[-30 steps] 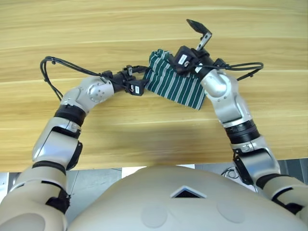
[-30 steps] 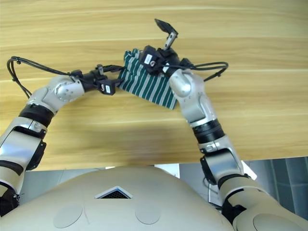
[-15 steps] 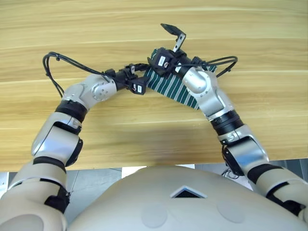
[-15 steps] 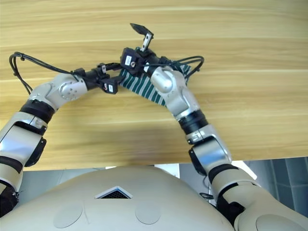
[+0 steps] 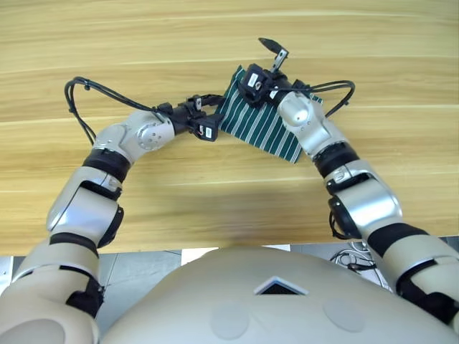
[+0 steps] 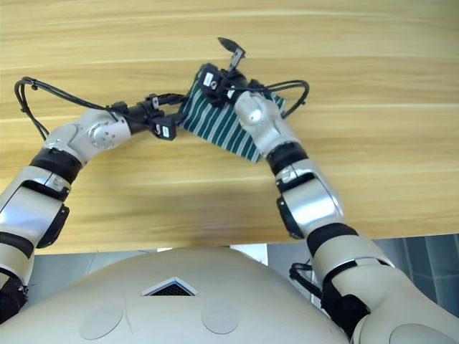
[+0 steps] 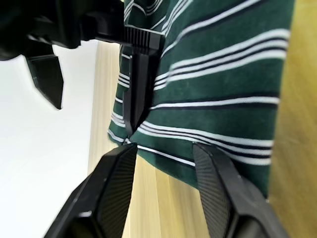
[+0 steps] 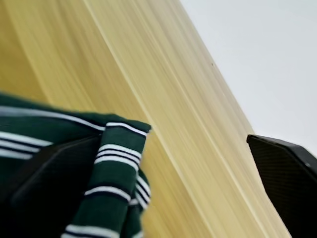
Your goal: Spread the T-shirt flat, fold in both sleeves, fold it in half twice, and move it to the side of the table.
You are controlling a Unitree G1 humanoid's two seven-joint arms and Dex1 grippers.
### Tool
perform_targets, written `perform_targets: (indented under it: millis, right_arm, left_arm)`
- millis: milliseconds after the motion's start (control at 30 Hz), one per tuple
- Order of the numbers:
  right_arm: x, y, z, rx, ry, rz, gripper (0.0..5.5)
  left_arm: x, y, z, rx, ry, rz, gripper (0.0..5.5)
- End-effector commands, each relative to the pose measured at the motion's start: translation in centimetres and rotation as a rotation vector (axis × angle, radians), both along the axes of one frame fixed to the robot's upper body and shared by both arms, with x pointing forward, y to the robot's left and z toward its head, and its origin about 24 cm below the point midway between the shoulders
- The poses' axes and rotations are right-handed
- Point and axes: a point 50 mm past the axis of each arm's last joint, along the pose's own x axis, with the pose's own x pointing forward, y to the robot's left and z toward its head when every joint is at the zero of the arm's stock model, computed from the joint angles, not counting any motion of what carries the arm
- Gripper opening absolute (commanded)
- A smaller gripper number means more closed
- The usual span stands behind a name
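The green T-shirt (image 5: 262,129) with white stripes lies folded into a small packet on the wooden table (image 5: 215,29). My left gripper (image 5: 217,118) is at the packet's left edge, fingers open, with the hem (image 7: 223,74) just beyond the tips (image 7: 164,148). My right gripper (image 5: 252,59) is at the packet's far left corner and is open. One finger (image 5: 275,49) sticks up in the air, and the other lies under the shirt corner (image 8: 111,148). In the left wrist view that gripper's finger (image 7: 138,74) rests against the cloth.
Black cables loop off both wrists, left (image 5: 77,97) and right (image 5: 338,92). Bare wood stretches to the far side and both sides of the packet. The table's near edge (image 5: 143,247) runs just in front of my torso.
My right arm swung left over the shirt, then came back a little to the right, and its elbow tucked inward. The raised shirt corner now lies flatter. The left arm hardly moved.
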Motion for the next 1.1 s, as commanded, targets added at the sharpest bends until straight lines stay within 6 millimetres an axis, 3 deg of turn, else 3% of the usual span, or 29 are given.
perform_targets:
  millis: [33, 233, 433, 533, 667, 733, 867, 1100]
  right_arm:
    - [2.0, -3.7, 1.8, 0.052, -0.029, -0.131, 5.37]
    - [3.5, -8.9, 4.8, 0.177, -0.108, -0.297, 5.37]
    - [3.3, -12.0, 5.4, 0.209, -0.147, -0.370, 5.37]
    - [2.2, -10.1, 5.4, 0.279, -0.175, -0.191, 5.37]
    - [-1.3, -6.1, 4.6, 0.321, -0.140, 0.158, 5.37]
    - [-2.4, -5.1, 3.9, 0.292, -0.098, 0.236, 5.37]
    - [-2.7, -4.7, 2.8, 0.253, -0.036, 0.232, 5.37]
    - [0.0, -5.8, 1.3, 0.232, 0.042, -0.006, 5.37]
  left_arm:
    - [-1.7, 0.7, -2.8, 0.114, 0.094, -0.008, 2.11]
    - [-1.7, 1.2, -3.0, 0.130, 0.101, 0.008, 2.11]
    - [-0.9, 1.5, -2.5, 0.103, 0.073, 0.043, 2.11]
    - [-0.2, 1.5, -1.6, 0.059, 0.043, 0.068, 2.11]
    - [0.1, 1.7, -1.3, 0.048, 0.026, 0.082, 2.11]
    - [0.2, 1.7, -1.4, 0.047, 0.022, 0.084, 2.11]
    - [0.2, 1.5, -1.3, 0.045, 0.017, 0.079, 2.11]
    - [0.0, 1.4, -1.5, 0.047, 0.018, 0.066, 2.11]
